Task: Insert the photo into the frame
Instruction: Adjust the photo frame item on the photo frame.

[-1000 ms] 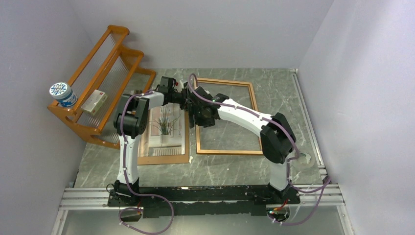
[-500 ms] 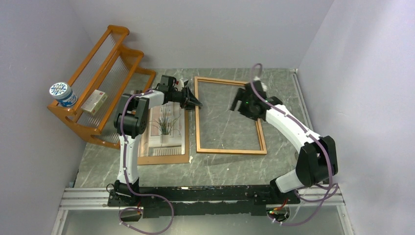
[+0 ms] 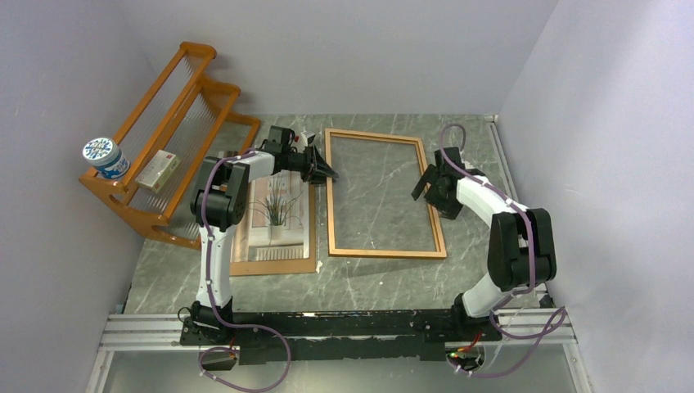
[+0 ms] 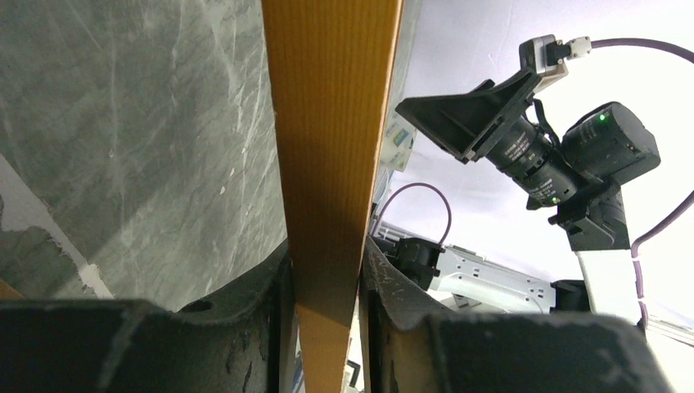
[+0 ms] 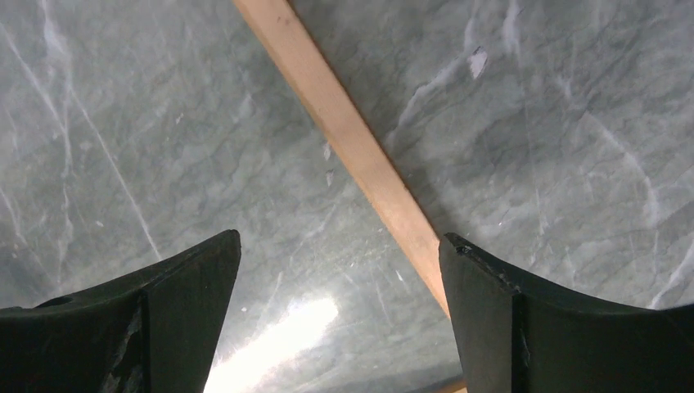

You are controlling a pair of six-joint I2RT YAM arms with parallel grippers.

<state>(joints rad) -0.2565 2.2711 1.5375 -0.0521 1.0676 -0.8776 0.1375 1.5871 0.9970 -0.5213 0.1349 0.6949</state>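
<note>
l pincer (image 4: 326, 274) clamps frame (image 3: 385, 250) rail, r pincer (image 5: 340, 250) open over it

One frame (image 3: 385, 253), one photo (image 3: 277, 214), one backing board (image 3: 274, 267), one rack (image 3: 199, 51), one tin (image 3: 105, 157), one small box (image 3: 158, 170)

Worktop (image 3: 360, 278) is grey-green marble with white veins. The frame (image 3: 385, 251) is orange-brown wood, the rack (image 3: 199, 51) brighter orange. The photo (image 3: 278, 209): green spiky leaves on beige. Left pincer (image 4: 323, 270) and right pincer (image 5: 340, 303) are both black, cables (image 3: 214, 270) purple.
</note>
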